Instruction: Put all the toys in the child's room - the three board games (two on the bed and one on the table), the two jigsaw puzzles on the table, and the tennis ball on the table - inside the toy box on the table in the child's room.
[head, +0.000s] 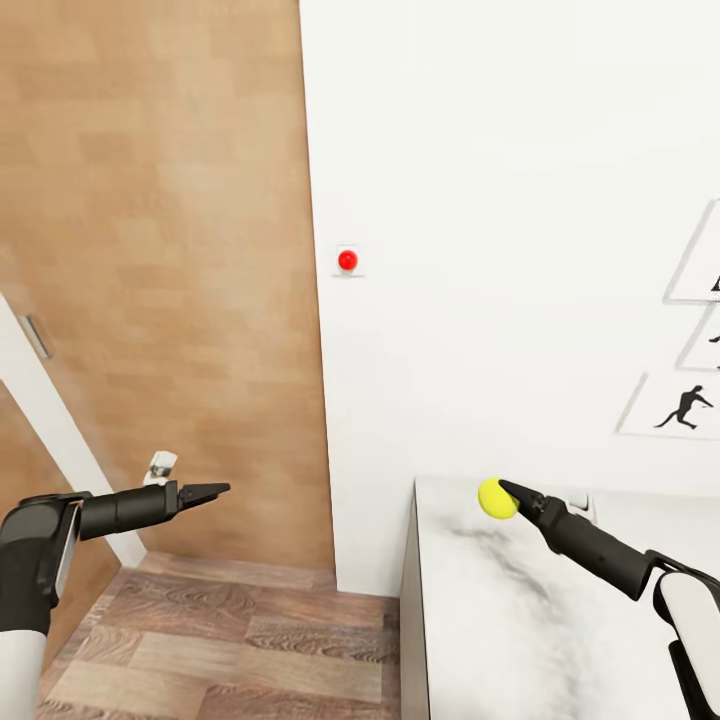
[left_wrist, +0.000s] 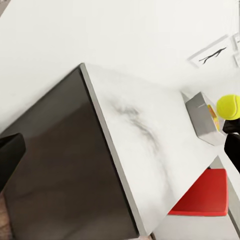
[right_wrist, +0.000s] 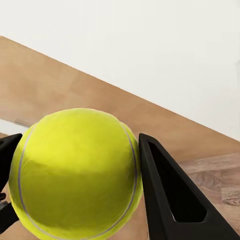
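The small yellow-green felt tennis ball (head: 495, 498) with a pale seam is pinched in the right gripper (head: 508, 492) above the pale marbled white counter (head: 520, 620). The left gripper (head: 212, 491), open, hangs over wood-plank floor (head: 220, 640) near a white wall (head: 500, 200).

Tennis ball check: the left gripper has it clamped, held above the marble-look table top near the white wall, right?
Not quite. The right gripper holds the tennis ball, not the left; the right wrist view shows its fingers on either side of the ball. The left gripper carries nothing. The ball does hang over the table by the wall.
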